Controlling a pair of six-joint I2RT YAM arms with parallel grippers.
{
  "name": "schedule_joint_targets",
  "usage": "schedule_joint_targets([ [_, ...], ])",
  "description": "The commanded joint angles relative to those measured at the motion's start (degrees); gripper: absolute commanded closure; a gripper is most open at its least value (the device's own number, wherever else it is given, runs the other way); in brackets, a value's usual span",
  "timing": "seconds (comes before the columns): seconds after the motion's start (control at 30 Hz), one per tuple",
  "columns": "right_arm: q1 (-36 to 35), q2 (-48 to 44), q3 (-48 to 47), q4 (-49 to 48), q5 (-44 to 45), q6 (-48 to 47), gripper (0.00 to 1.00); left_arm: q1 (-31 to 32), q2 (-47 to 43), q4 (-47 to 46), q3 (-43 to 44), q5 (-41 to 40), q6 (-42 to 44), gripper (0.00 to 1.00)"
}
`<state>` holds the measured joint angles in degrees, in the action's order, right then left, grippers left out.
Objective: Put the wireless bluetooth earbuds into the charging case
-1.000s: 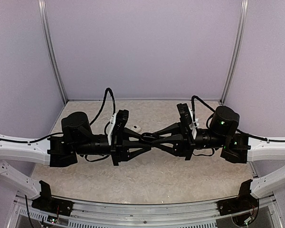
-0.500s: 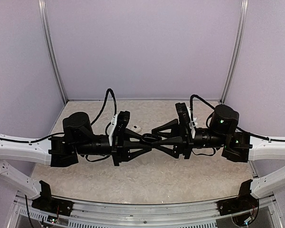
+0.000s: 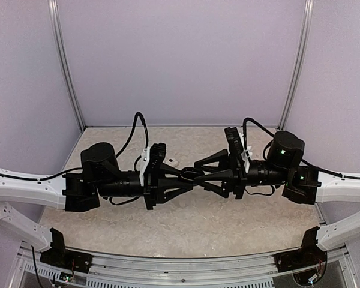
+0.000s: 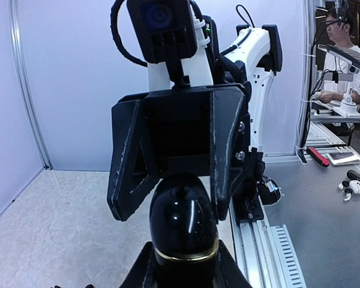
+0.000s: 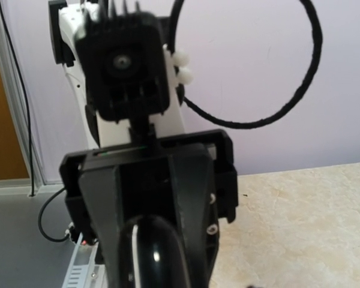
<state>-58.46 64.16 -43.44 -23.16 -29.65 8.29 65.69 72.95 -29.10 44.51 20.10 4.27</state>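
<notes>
The charging case (image 4: 183,225) is a glossy black egg shape with a gold band, held in mid-air over the table's middle (image 3: 190,175). My left gripper (image 3: 179,178) is shut on its lower half. My right gripper (image 3: 199,173) faces it head-on, and its fingers (image 4: 127,165) stand spread on either side of the case's rounded end, open. In the right wrist view the case (image 5: 155,255) fills the bottom, with the left gripper's body behind it. A small white earbud (image 3: 172,162) lies on the table just behind the left gripper. No earbud shows in either gripper.
The beige table (image 3: 186,222) is bounded by lilac walls at the back and sides and an aluminium rail (image 3: 180,264) at the near edge. Both arms stretch across the middle, tip to tip. Beyond the rail, a grey bench holds small white pieces (image 4: 350,188).
My right gripper's jaws have spread apart around the case's end. Both arms have drifted slightly to the right, and the left gripper has kept its hold.
</notes>
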Motion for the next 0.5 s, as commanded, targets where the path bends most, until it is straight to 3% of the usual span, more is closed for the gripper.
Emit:
schedule_joint_targets([
  [0.0, 2.1, -2.4, -0.2, -3.6, 3.2, 1.7, 0.53, 2.2, 0.7, 2.2, 1.0, 2.8, 2.9, 1.0],
  [0.47, 2.7, -2.2, 0.1, -3.8, 3.0, 2.2, 0.53, 2.4, 0.9, 2.2, 0.8, 2.6, 3.2, 1.0],
])
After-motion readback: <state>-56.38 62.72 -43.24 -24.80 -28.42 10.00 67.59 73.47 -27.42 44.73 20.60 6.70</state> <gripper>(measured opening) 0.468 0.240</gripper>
